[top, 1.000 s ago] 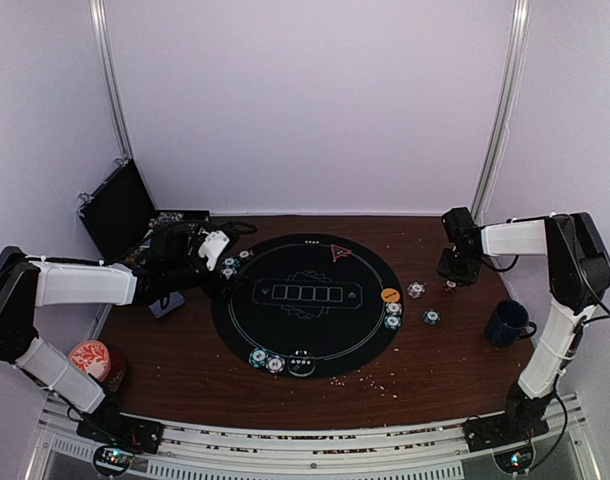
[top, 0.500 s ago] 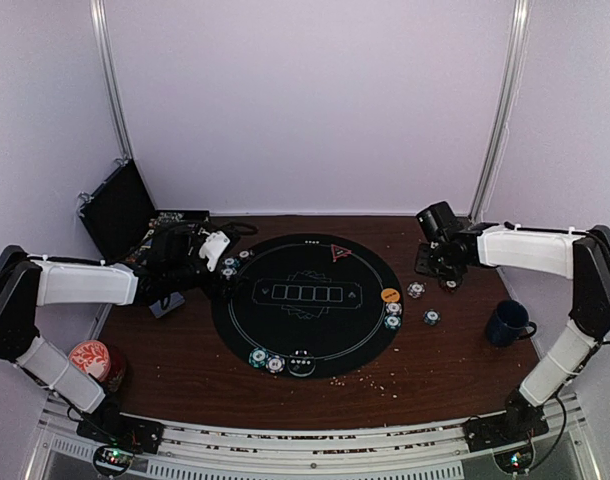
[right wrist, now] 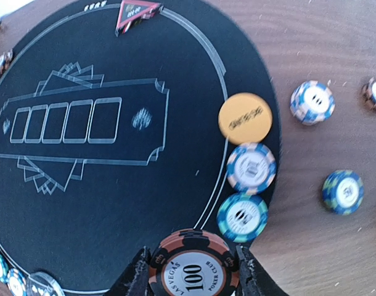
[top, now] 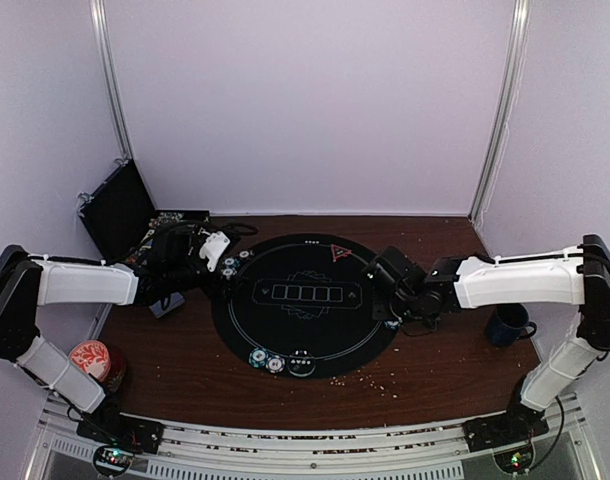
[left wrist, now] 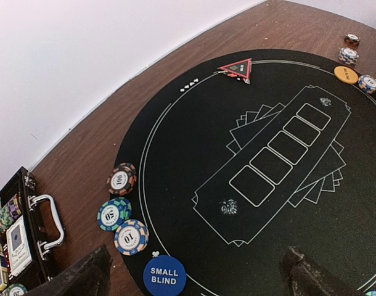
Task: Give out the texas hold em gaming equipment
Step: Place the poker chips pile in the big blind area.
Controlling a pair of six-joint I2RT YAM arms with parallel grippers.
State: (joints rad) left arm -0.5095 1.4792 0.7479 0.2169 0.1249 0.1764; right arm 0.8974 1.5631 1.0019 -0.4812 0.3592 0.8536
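Note:
My right gripper (right wrist: 194,271) is shut on a small stack of brown-and-black "100" poker chips (right wrist: 192,266), just above the right edge of the round black mat (top: 305,325). In the top view it (top: 388,272) hovers there. Beside it lie an orange button (right wrist: 245,118) and two striped chips (right wrist: 251,168) on the mat's rim. My left gripper (left wrist: 197,280) is open and empty above the mat's left edge, near three chips (left wrist: 114,213) and the blue "SMALL BLIND" button (left wrist: 164,275). The red triangle marker (top: 337,252) lies at the mat's far edge.
Three loose chips (right wrist: 342,192) lie on the wood right of the mat. More chips (top: 265,360) sit at the mat's near edge. An open black case (top: 120,210) with cards and chips stands at the back left. A dark blue mug (top: 507,323) is at the right, a red-topped can (top: 93,360) at the front left.
My right arm has swung left from the back right of the table to the mat's right edge. The left arm has not moved.

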